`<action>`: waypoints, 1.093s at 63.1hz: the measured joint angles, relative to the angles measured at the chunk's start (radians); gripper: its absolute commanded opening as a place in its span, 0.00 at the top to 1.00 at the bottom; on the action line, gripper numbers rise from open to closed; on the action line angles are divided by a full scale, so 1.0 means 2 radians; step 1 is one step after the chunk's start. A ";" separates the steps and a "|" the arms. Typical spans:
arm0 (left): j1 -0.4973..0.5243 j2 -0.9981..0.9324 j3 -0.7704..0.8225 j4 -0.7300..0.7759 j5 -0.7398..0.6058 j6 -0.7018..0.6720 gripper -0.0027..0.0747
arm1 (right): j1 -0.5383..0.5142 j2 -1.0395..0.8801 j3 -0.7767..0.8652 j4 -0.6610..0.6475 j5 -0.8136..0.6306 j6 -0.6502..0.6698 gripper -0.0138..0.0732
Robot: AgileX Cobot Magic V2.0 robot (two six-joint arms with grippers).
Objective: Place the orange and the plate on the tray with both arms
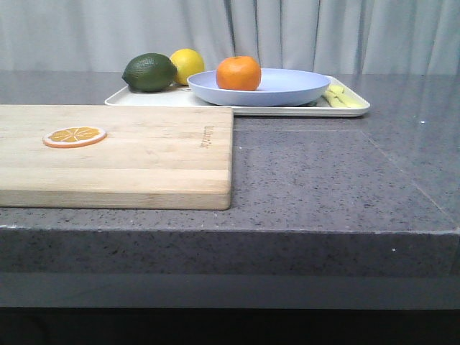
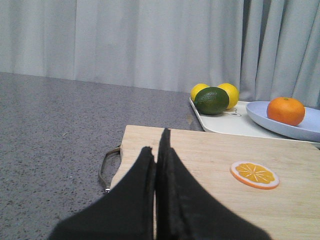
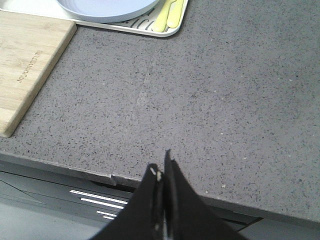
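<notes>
The orange [image 1: 238, 72] sits in the pale lavender-blue plate [image 1: 287, 90], and the plate rests on the cream-white tray [image 1: 126, 97] at the back of the counter. In the left wrist view the orange [image 2: 285, 110], plate [image 2: 310, 131] and tray [image 2: 235, 122] show beyond the cutting board. The right wrist view shows the plate's edge [image 3: 107, 9] and the tray's corner [image 3: 172, 31]. My left gripper [image 2: 156, 150] is shut and empty above the near part of the board. My right gripper [image 3: 161, 167] is shut and empty over the counter's front edge. Neither gripper shows in the front view.
A wooden cutting board [image 1: 144, 154] with a flat orange slice [image 1: 74, 136] lies front left. A dark green lime [image 1: 149, 72] and a yellow lemon [image 1: 188, 63] sit on the tray's left part, pale yellow strips [image 1: 343, 97] on its right. Grey curtains hang behind.
</notes>
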 measured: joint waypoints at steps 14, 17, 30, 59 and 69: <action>0.000 0.000 0.000 0.000 0.000 0.000 0.99 | 0.000 0.000 0.001 0.000 0.000 0.000 0.92; 0.000 0.000 0.000 0.000 0.000 0.000 0.99 | 0.000 0.000 0.005 -0.002 -0.007 0.000 0.92; 0.000 0.000 0.000 0.000 0.000 0.000 0.99 | 0.000 -0.059 0.105 -0.032 -0.179 0.000 0.92; 0.000 0.000 0.000 0.000 0.000 0.000 0.99 | -0.025 -0.245 0.401 -0.097 -0.439 0.000 0.92; 0.000 0.000 0.000 0.000 0.000 0.000 0.99 | -0.047 -0.252 0.451 -0.091 -0.475 0.000 0.92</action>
